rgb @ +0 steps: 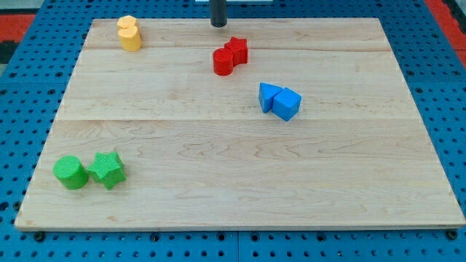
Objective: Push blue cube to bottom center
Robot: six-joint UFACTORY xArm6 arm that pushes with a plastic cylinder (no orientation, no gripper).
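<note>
Camera view. The wooden board (240,196) is lying on a blue pegboard surface (29,80) and is filling most of the view.

My tip (218,25) is standing at the view's top, near the board's top edge, slightly left of centre. It is touching no block. The rod has no jaws, so no open or closed state applies; the tip is simply resting free above the red pair.

The blue cube (287,104) is sitting right of centre in the upper half of the board, well apart from my tip and well above the bottom centre. A 2nd blue block (269,97), wedge-like in shape, is touching the cube on its left side.

2 red blocks are sitting just below my tip: a red cylinder (223,62) and a red star-like block (237,49), pressing against each other.

2 yellow blocks (129,33) are sitting at the board's top left, touching each other; one is a hexagon, the other heart-like.

At the bottom left, a green cylinder (70,172) is sitting just beside a green star-shaped block (108,169).
</note>
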